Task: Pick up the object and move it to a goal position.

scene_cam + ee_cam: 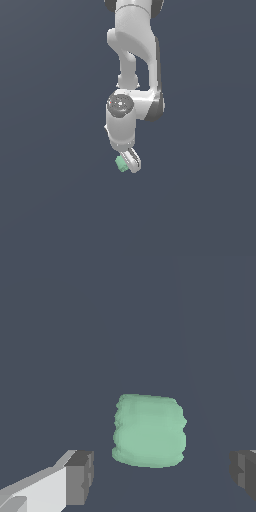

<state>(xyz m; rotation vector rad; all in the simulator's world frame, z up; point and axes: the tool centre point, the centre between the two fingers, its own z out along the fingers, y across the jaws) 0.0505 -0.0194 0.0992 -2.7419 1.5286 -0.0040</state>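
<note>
The object (149, 430) is a small mint-green block with rounded, ridged sides, lying on the dark grey floor. In the wrist view it sits between my two dark finger pads (80, 476), with a gap on each side, so neither pad touches it. My gripper (162, 479) is open around the block. In the exterior view the white arm hangs down from the top, and the gripper (128, 166) is low at the block (120, 164), which shows on the exterior view's left side of the fingers (134, 161).
A flat dark grey floor (55, 200) lies all around. No other object or goal marker shows in either view.
</note>
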